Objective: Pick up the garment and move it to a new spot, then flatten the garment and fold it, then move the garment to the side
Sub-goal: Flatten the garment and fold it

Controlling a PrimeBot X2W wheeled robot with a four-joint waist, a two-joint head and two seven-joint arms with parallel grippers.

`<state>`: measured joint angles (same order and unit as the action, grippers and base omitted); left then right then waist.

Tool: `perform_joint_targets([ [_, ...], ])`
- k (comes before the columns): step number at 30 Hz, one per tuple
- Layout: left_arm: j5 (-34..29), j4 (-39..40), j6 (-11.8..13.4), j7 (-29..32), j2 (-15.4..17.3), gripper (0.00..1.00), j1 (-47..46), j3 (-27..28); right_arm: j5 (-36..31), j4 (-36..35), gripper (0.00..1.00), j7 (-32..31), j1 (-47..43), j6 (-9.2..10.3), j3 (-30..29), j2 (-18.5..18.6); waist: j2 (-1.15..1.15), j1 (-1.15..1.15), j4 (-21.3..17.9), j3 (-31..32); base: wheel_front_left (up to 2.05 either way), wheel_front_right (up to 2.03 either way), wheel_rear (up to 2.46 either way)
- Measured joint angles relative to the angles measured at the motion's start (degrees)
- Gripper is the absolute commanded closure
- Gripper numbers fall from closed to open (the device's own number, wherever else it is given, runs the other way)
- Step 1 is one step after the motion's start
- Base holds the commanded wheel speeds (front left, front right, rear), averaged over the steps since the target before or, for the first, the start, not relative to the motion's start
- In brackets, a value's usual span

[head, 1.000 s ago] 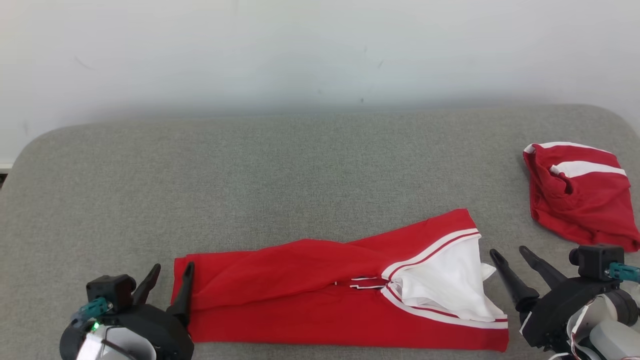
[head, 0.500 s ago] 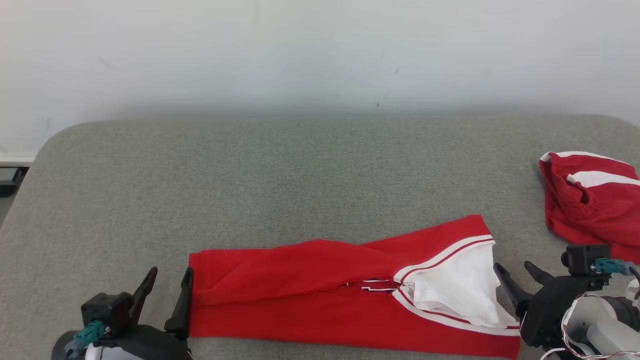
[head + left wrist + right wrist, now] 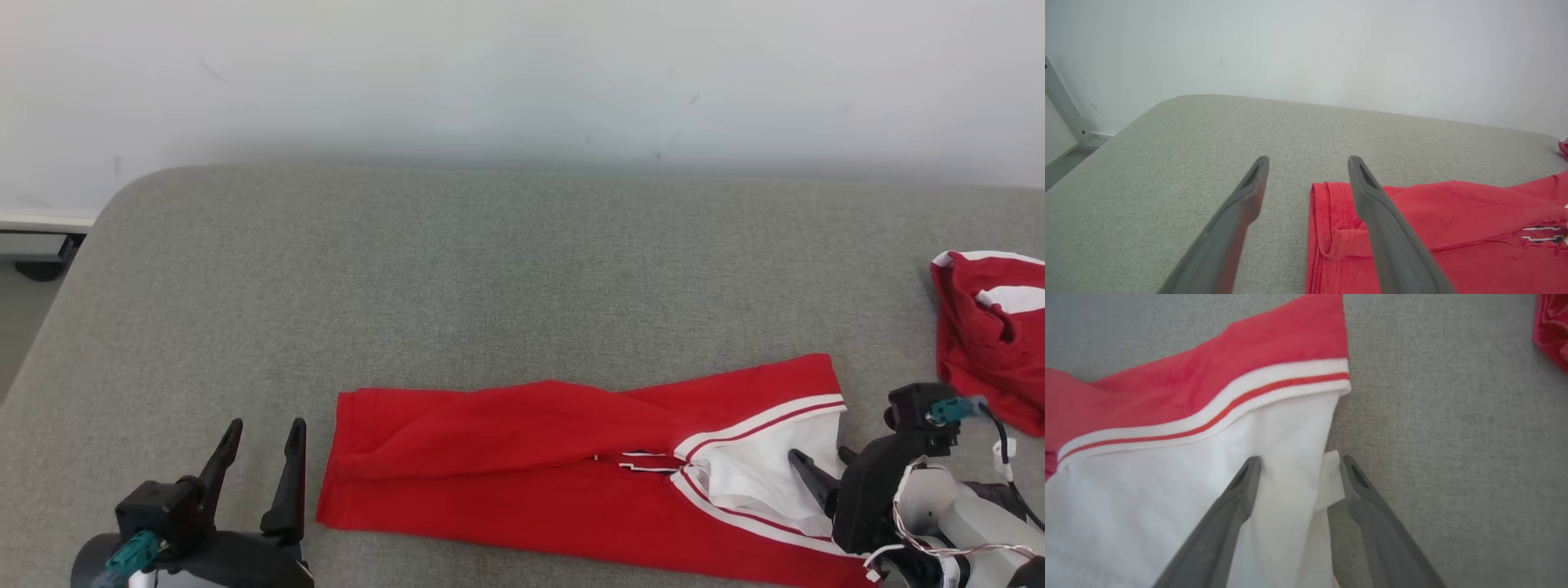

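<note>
Two grippers stand spread, empty: left gripper [image 3: 267,425] at nine o'clock of the garment [image 3: 522,457], right gripper [image 3: 1300,458] over its three-o'clock end. Folding seems underway; next, pinch the right end with the right gripper alone.

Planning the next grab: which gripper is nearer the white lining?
Right. The right gripper straddles the edge of the white lining; the left gripper is beside the opposite end of the red garment.

Bare indoor room: grey upholstered surface [image 3: 408,269], white wall [image 3: 490,73].
</note>
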<state>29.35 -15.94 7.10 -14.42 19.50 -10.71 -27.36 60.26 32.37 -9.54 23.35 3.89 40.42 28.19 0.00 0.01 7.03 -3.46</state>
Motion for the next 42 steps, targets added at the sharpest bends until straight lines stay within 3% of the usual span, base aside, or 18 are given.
perform_joint_targets([
  [8,-2.9,1.2,0.0,0.0,-1.37,0.0,1.41,2.82,0.45,1.78,0.0,-4.59,2.95,-1.99,1.76,-1.63,0.0,0.0,0.98,-1.05,0.0,0.0,0.0],
  [9,-3.07,1.47,0.01,0.0,-1.49,0.0,1.46,3.09,0.77,2.02,0.38,-5.04,3.09,-2.35,1.79,-1.63,0.0,0.0,0.98,-1.08,0.0,0.0,0.0],
  [10,-3.3,1.75,0.0,0.0,-1.67,0.0,1.53,3.36,0.81,2.29,0.82,-5.17,3.14,-2.7,1.79,-1.59,0.0,0.0,0.98,-1.1,0.0,0.0,0.0],
  [11,-3.57,1.98,0.0,-0.01,-1.89,0.0,1.74,3.69,0.82,2.45,1.0,-5.41,3.15,-3.07,1.79,-1.54,0.0,0.0,0.96,-1.12,0.0,0.0,0.0],
  [20,-5.08,2.41,0.01,-0.01,-3.16,0.0,3.77,5.97,0.92,4.44,1.0,-7.1,4.92,-4.86,2.01,-1.24,0.01,0.0,-0.21,-0.89,0.0,0.0,0.0],
  [26,-6.62,3.08,0.01,-0.01,-3.66,0.0,3.78,6.32,0.05,5.6,1.0,-6.26,6.2,-4.85,0.63,3.58,0.0,0.0,-0.9,-0.8,0.0,0.0,0.0],
  [30,-7.01,3.3,0.01,-0.01,-3.86,0.0,4.55,6.95,0.99,5.13,1.0,-5.99,6.77,-5.91,-0.8,3.93,0.0,0.0,-1.46,-0.71,0.0,0.0,0.0],
  [37,-7.16,3.16,0.01,-0.01,-4.65,0.0,4.77,7.34,8.78,-0.75,1.0,-7.67,6.61,-9.76,-3.46,1.98,0.0,0.0,-2.38,-0.26,0.0,0.0,0.0],
  [42,-7.23,2.67,0.01,-0.01,-4.97,0.0,4.85,7.59,14.47,-6.73,1.0,-11.45,6.57,-10.45,-4.56,1.51,0.0,0.0,-2.92,0.42,0.0,0.0,0.0],
])
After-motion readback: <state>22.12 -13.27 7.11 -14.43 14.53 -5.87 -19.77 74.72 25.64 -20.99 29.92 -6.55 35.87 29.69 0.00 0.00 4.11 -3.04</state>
